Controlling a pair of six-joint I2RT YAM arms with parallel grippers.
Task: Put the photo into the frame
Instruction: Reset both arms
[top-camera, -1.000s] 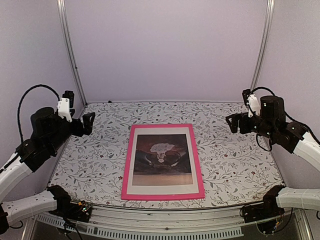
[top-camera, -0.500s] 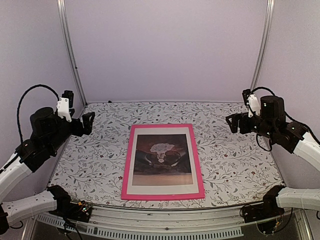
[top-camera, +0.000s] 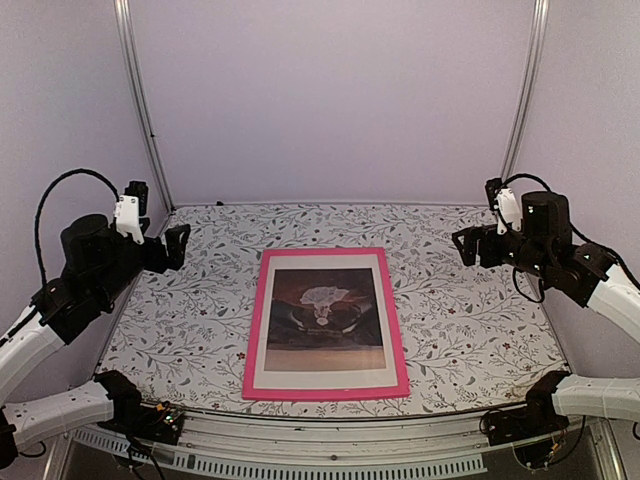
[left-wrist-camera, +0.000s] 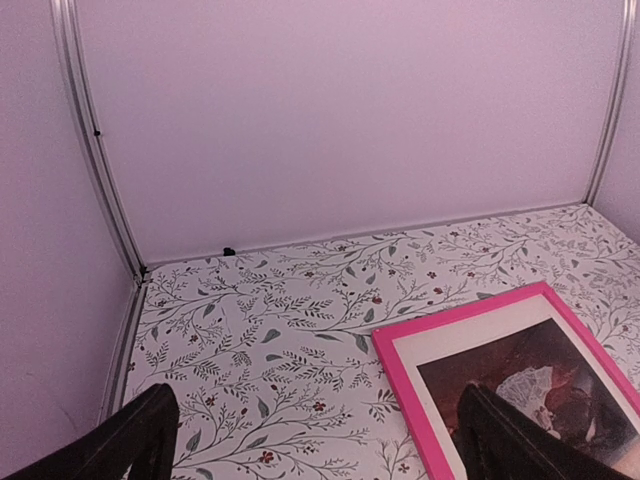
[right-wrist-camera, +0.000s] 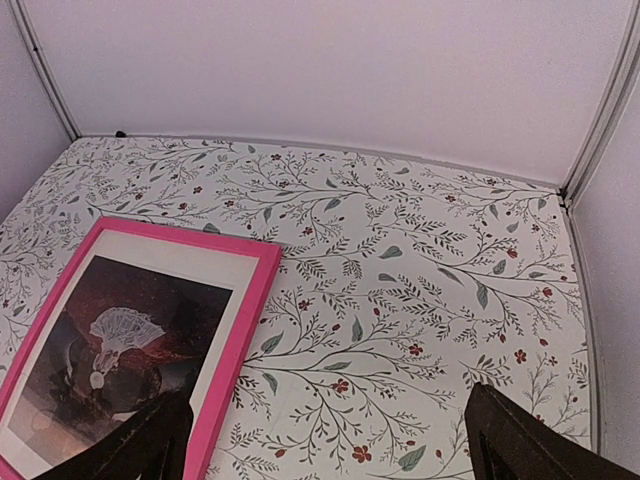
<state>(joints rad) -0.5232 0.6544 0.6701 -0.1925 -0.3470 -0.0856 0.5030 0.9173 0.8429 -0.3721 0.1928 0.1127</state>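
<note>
No motion since earlier frames; we see both arms parked as before. Left gripper (top-camera: 178, 247) jaws wide, empty, raised above left table (top-camera: 470, 320) edge. Right gripper (top-camera: 463, 246) same, above right edge. Photo (top-camera: 325, 310) lies flat inside pink frame (top-camera: 254, 320), table centre, pale border (top-camera: 325, 379) around it. Long axis runs away from arm bases. Frame about midway between grippers, neither clearly nearer. Nothing in way. We judge photo already seated.
</note>
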